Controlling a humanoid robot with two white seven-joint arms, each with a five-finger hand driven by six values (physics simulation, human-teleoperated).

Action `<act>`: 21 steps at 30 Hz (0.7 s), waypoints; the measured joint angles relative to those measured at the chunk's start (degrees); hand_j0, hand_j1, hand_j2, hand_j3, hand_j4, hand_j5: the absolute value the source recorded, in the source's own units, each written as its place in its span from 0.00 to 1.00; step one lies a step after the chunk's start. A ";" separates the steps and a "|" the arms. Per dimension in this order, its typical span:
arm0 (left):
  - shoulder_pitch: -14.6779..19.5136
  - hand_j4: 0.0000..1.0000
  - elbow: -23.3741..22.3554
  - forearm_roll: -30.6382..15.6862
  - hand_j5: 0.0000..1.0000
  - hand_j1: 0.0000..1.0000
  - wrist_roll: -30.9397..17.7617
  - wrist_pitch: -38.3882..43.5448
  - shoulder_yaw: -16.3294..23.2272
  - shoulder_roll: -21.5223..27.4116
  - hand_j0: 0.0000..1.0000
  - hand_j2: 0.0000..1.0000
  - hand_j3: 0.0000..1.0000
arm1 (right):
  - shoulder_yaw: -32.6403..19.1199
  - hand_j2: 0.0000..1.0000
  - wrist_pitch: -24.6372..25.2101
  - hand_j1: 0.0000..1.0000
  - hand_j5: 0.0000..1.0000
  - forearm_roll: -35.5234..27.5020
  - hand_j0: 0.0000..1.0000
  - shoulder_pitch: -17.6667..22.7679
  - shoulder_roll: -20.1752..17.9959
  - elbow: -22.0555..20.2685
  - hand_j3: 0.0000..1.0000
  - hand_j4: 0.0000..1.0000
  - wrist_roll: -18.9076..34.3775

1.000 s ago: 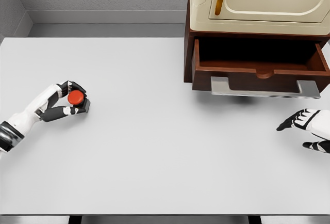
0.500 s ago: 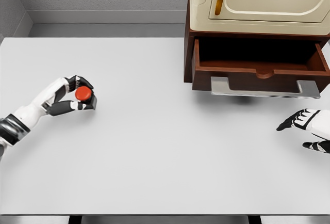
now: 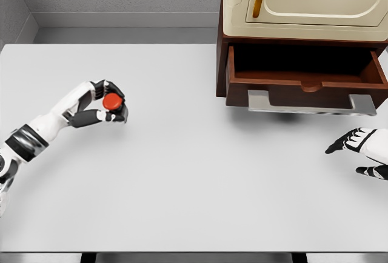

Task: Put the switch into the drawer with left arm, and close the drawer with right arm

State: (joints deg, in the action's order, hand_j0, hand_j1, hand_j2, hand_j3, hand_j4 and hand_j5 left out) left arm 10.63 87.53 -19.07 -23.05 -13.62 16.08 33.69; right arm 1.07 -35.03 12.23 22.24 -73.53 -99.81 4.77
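The switch [image 3: 113,101], a dark block with a round red button on top, is held in my left hand [image 3: 107,105], whose fingers are curled around it above the left part of the white table [image 3: 182,172]. The brown drawer [image 3: 306,76] stands pulled open at the upper right, its dark inside showing and a grey handle [image 3: 311,103] across its front. My right hand [image 3: 357,151] hovers low at the right edge, below the handle, fingers spread and holding nothing.
A cream cabinet [image 3: 303,2] sits on top of the brown drawer unit. A grey wall runs along the table's far edge. The table's front edge lies near the bottom of the picture.
My left hand has carried the switch to the right and slightly up, towards the drawer. The right hand has stayed where it was.
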 measured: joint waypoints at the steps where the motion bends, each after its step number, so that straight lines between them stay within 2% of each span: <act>1: 0.09 0.39 0.24 0.15 0.39 0.39 0.01 0.45 0.02 -0.25 0.39 0.39 0.39 | -0.01 0.77 0.00 0.77 0.77 0.00 0.77 0.00 -0.03 0.01 0.77 0.77 0.00; 14: 2.90 0.39 1.07 3.48 0.39 0.39 0.01 1.78 0.23 -5.31 0.39 0.39 0.39 | 0.00 0.76 0.00 0.76 0.76 0.00 0.76 0.00 -0.10 0.06 0.76 0.76 0.00; 21: 4.13 0.39 3.18 3.96 0.39 0.39 0.01 2.89 0.36 -6.77 0.39 0.39 0.39 | 0.00 0.75 0.00 0.75 0.75 -0.01 0.75 0.00 -0.10 0.05 0.75 0.75 0.00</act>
State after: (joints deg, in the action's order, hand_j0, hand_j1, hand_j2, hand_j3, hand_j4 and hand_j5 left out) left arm 14.77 90.71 -15.11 -23.04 -10.73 16.44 26.92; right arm 1.07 -35.03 12.22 22.24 -73.63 -99.75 4.77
